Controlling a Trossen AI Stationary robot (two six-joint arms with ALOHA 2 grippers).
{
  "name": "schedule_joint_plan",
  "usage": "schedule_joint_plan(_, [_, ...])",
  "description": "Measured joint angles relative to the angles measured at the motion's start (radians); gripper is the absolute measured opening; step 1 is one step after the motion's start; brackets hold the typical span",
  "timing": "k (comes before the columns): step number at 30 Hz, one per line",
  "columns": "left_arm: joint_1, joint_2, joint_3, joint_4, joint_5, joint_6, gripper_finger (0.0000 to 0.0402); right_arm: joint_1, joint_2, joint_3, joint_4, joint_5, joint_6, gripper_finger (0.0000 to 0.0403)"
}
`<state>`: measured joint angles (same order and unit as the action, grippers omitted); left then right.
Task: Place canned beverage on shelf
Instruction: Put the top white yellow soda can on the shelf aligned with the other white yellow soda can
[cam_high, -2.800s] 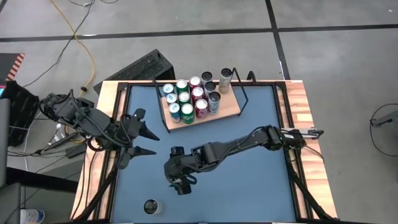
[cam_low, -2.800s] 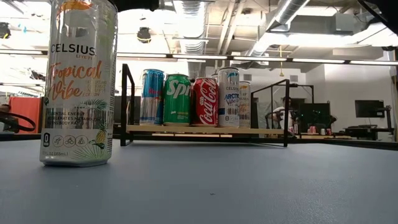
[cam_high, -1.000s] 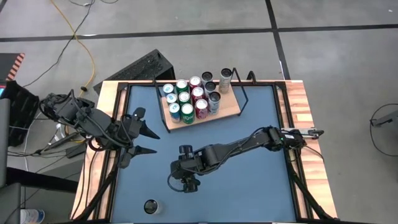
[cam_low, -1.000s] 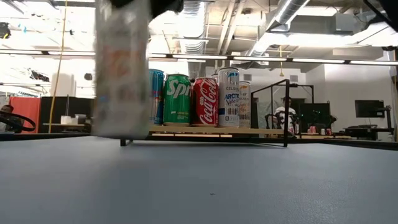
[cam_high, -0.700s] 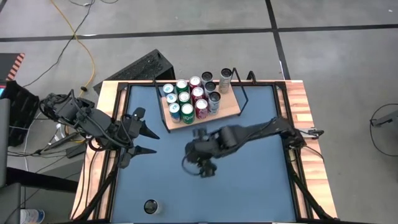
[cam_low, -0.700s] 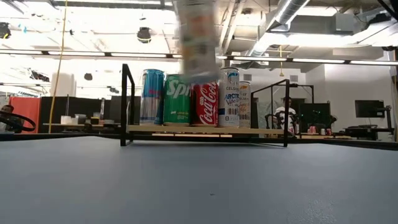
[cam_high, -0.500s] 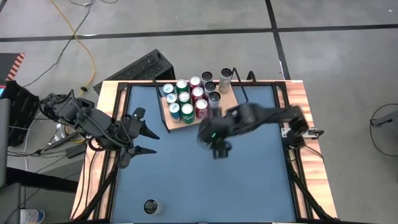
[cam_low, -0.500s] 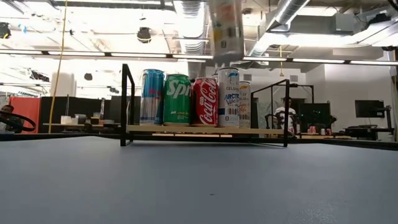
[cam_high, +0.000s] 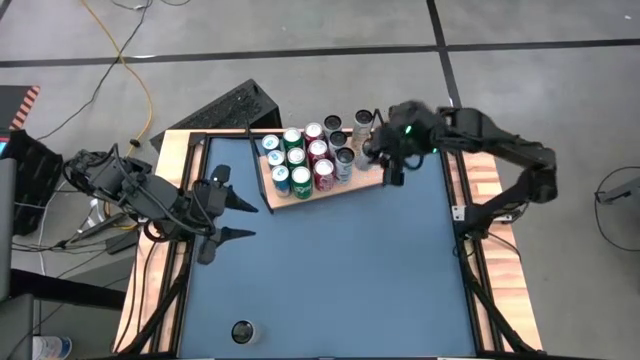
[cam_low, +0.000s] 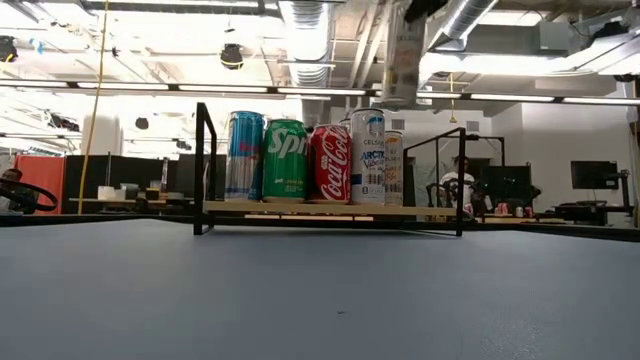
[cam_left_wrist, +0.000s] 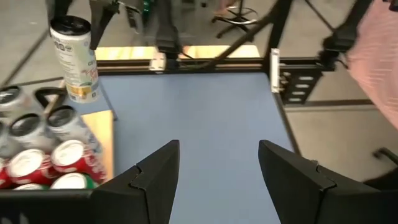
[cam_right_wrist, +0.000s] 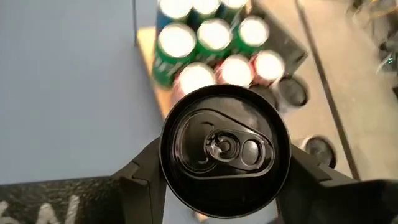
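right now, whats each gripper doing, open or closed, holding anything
Left gripper: open, holding nothing, waiting at the table's left side.
Right gripper: closed on the tall can, carried in the air above the shelf.

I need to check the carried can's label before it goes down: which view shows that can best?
The left wrist view: the Celsius can hangs upright above the shelf, label side facing. The low view shows only its blurred lower part. The right wrist view shows its top in the right hand. The high view hides it.
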<state>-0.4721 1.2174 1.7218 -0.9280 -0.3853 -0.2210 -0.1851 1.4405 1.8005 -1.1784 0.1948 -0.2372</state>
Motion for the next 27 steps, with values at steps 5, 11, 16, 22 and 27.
schedule_joint_plan(5, [0.000, 0.000, 0.000, 0.002, -0.071, 0.000, 0.0206, -0.166, -0.081, -0.159, 0.121, -0.110, -0.134, 0.0211])
schedule_joint_plan(11, [0.000, 0.000, 0.000, 0.005, -0.139, -0.005, 0.0206, -0.356, -0.069, -0.241, 0.188, -0.287, -0.290, 0.0211])
schedule_joint_plan(16, [0.002, 0.000, 0.000, 0.006, -0.199, -0.010, 0.0206, -0.459, -0.008, -0.252, 0.245, -0.403, -0.368, 0.0212])
schedule_joint_plan(22, [0.004, 0.000, 0.000, 0.006, -0.260, -0.011, 0.0206, -0.499, 0.067, -0.253, 0.217, -0.482, -0.450, 0.0212])
schedule_joint_plan(27, [0.004, 0.000, 0.000, 0.006, -0.309, -0.012, 0.0206, -0.500, 0.095, -0.265, 0.240, -0.513, -0.494, 0.0212])
